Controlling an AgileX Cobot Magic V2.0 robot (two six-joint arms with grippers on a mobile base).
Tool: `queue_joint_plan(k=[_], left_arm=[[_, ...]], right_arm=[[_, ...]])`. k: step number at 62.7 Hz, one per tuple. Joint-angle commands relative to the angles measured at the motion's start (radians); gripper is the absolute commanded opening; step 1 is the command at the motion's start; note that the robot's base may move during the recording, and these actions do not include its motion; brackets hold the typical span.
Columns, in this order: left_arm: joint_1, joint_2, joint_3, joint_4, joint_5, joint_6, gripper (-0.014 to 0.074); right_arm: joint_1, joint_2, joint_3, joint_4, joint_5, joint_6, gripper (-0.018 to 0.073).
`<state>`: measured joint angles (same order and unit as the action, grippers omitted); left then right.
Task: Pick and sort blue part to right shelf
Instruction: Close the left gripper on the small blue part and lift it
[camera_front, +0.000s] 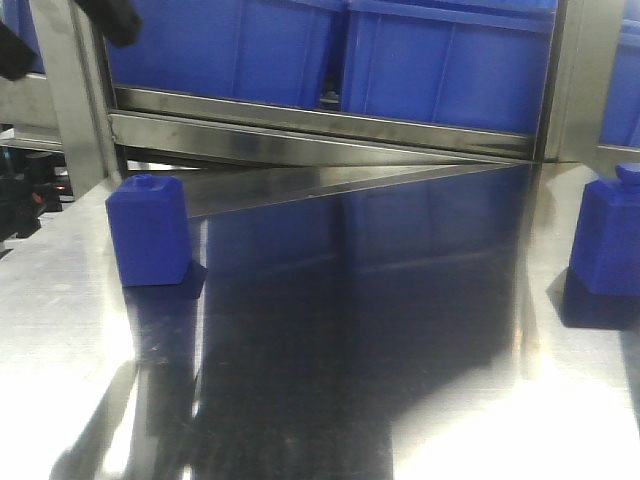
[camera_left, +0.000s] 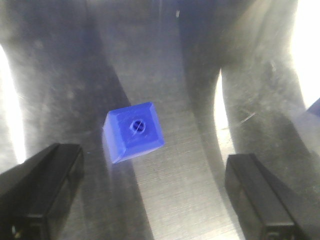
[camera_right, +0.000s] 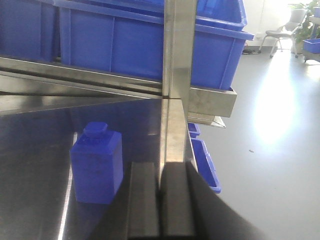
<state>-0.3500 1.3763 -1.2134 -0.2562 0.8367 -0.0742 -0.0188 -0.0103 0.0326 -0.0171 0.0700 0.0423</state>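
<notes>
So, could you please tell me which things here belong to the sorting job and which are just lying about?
Job:
- blue part under the open left gripper
- shelf with its blue bins

Lying about:
- second blue part, untouched beside the shut right gripper
- floor bins
- chair in the background

Front view: the blue part (camera_front: 606, 240) at the right margin is cut by the frame edge, so its right side is not visible. The blue bins (camera_front: 440, 60) on the right shelf (camera_front: 330, 125) are cropped at the top. A dark blurred shape (camera_front: 112, 20) at upper left cannot be identified.

Left wrist view: both left fingers (camera_left: 42, 190) run off the lower edge. A blue sliver (camera_left: 315, 107) at the right edge is unidentifiable.

Right wrist view: the right fingers (camera_right: 145, 205) are cropped below. A blue bin (camera_right: 205, 167) beyond the tabletop (camera_right: 40, 150) is partly hidden by it.
</notes>
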Motion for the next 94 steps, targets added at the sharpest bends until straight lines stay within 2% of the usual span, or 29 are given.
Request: queue_joint_plan(k=[1,4,13,18,28,41,51,75,82,94], left_arm=[[-0.008,0.055,-0.110,-0.015,0.045,-0.021,0.0627],[-0.008,0.093,-0.147,-0.003,0.088,-0.060,0.0627],[-0.008,0.201,-0.245,0.098,0.238,-0.171,0.0627],[-0.008,0.248,-0.277,0.122,0.276,-0.199,0.0627],[-0.012,0.306,-0.285,0.084,0.276,-0.201,0.0627],[-0.056,0.349,-0.285,0.103,0.242,-0.201,0.0627],[-0.058,0.381,-0.285,0.113,0.200,-0.201,0.0627],[-0.058,0.455,-0.285,0.115,0.201,-0.201,0.0626],[-0.058,0.455,-0.285,0.115,0.205,-0.201,0.0570],[-0.058,0.455,-0.285,0.115,0.221,-0.201,0.0392]], right_arm=[[-0.006,-0.021,-0.024,0.000,-0.092,-0.005,0.0035],[-0.006,-0.021,-0.024,0.000,-0.092,-0.005,0.0035],[-0.006,-0.021,-0.024,0.000,-0.092,-0.005,0.0035],[-0.006,-0.021,-0.024,0.000,-0.092,-0.005,0.0035],[-0.006,-0.021,-0.024,0.000,-0.092,-0.005,0.0035],[-0.006,-0.021,-0.024,0.000,-0.092,-0.005,0.0035],[-0.006,-0.021,-0.024,0.000,-0.092,-0.005,0.0035],[-0.006,-0.021,-0.024,0.000,-0.092,-0.005,0.0035],[-0.006,-0.021,-0.024,0.000,-0.092,-0.005,0.0035],[-0.006,-0.021,-0.024,0.001,-0.092,-0.005,0.0035]])
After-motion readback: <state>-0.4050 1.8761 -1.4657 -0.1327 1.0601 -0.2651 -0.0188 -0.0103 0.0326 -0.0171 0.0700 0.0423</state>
